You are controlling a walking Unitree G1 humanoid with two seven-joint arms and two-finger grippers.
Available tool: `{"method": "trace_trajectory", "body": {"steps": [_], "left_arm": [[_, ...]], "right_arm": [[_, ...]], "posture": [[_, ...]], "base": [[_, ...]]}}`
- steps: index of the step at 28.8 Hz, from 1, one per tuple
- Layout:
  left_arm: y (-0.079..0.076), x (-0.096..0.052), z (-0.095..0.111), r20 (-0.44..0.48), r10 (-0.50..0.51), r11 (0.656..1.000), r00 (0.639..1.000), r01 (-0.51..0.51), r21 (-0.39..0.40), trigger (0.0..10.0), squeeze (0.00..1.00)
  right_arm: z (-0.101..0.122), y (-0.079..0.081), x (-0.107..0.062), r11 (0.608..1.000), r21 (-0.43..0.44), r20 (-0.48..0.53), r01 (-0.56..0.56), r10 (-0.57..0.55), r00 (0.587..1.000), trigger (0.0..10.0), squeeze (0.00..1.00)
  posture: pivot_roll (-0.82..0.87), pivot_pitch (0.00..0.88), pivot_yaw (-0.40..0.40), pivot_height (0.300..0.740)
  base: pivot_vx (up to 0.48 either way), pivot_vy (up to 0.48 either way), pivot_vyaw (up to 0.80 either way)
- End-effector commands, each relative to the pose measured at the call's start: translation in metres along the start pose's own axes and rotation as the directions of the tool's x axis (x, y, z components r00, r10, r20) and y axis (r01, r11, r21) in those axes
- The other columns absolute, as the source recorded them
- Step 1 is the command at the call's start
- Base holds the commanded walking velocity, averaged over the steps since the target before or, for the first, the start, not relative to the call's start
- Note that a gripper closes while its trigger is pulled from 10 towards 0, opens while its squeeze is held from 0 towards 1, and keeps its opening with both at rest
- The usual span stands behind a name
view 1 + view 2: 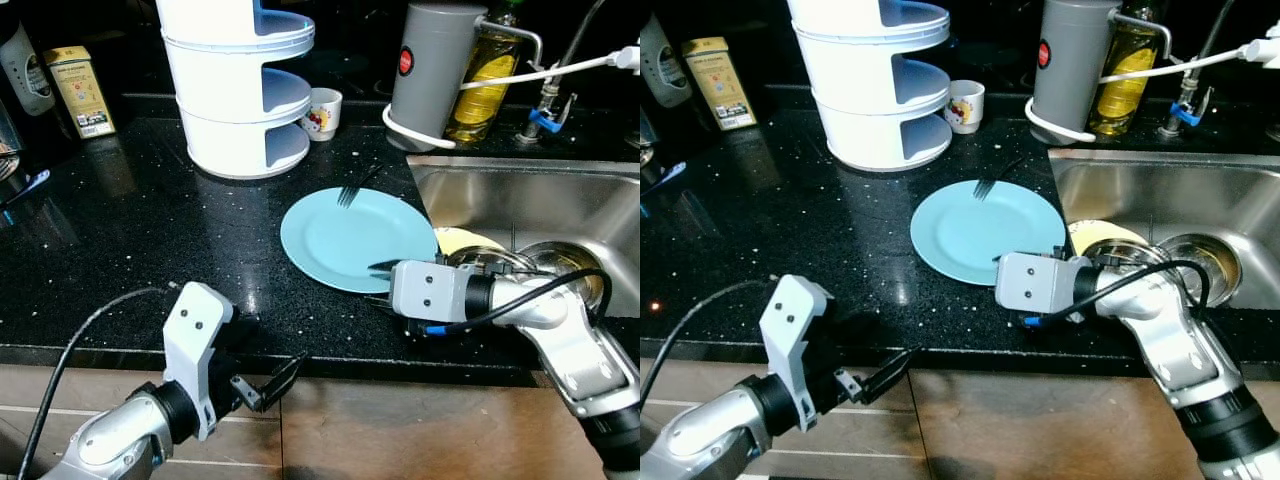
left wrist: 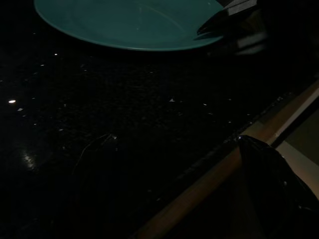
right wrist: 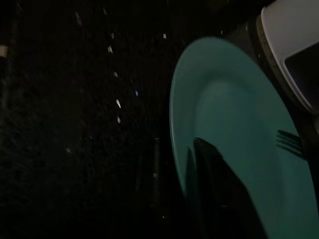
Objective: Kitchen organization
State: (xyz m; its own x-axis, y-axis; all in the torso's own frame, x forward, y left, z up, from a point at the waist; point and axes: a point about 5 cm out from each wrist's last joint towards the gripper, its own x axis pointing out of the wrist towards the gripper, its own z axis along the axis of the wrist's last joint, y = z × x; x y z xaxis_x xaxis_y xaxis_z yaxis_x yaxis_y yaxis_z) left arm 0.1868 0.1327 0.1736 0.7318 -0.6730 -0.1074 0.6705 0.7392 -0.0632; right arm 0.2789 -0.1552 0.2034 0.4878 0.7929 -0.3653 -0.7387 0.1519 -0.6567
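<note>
While the right gripper (image 1: pixel 385 283) is open around the blue plate's (image 1: pixel 345 240) near rim (a fork (image 1: pixel 352 187) lies on it), the left gripper (image 1: pixel 280 378) hangs released.

plate (image 1: pixel 345 240): I see it light teal, round, lying flat on the black speckled counter, just left of the sink, near the front edge.
fork (image 1: pixel 352 188): dark, looks black from here; tines rest on the plate's far rim, handle angles away onto the counter.
</note>
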Motion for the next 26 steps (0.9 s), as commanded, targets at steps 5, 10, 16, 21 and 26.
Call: {"method": "trace_trajectory", "body": {"steps": [5, 10, 16, 21, 26], "left_arm": [[-0.004, 0.000, -0.006, -0.053, -0.037, 0.999, 0.998, 0.036, -0.012, 10.0, 0.00], [-0.005, 0.001, -0.006, -0.053, -0.048, 0.999, 0.997, 0.047, -0.015, 10.0, 0.00], [-0.007, 0.002, -0.007, -0.057, -0.064, 0.998, 0.996, 0.063, -0.016, 10.0, 0.00], [-0.008, 0.002, -0.007, -0.060, -0.071, 0.997, 0.996, 0.070, -0.015, 10.0, 0.00], [-0.009, 0.004, -0.008, -0.061, -0.083, 0.997, 0.995, 0.082, -0.013, 10.0, 0.00]], "right_arm": [[0.016, -0.002, 0.001, 0.999, 0.038, 0.110, 0.004, -0.008, 0.994, 0.0, 0.00], [0.020, -0.005, 0.001, 0.999, 0.052, 0.140, 0.013, -0.020, 0.990, 0.0, 0.00], [0.026, -0.010, 0.000, 0.996, 0.084, 0.189, 0.029, -0.044, 0.981, 0.0, 0.00], [0.027, -0.012, 0.000, 0.996, 0.079, 0.183, 0.039, -0.053, 0.982, 0.0, 0.00], [0.004, -0.019, 0.006, 0.994, 0.063, -0.024, 0.086, -0.084, 0.996, 10.0, 1.00]], "posture": [[0.07, 0.000, -0.017, 0.740], [0.07, 0.000, -0.017, 0.740], [0.07, 0.000, -0.016, 0.740], [0.07, 0.000, -0.013, 0.740], [0.07, 0.000, -0.016, 0.740]], "base": [[0.000, 0.000, 0.00], [0.000, 0.000, 0.00], [0.000, 0.000, 0.00], [0.000, 0.000, 0.00], [0.000, 0.000, 0.00]]}}
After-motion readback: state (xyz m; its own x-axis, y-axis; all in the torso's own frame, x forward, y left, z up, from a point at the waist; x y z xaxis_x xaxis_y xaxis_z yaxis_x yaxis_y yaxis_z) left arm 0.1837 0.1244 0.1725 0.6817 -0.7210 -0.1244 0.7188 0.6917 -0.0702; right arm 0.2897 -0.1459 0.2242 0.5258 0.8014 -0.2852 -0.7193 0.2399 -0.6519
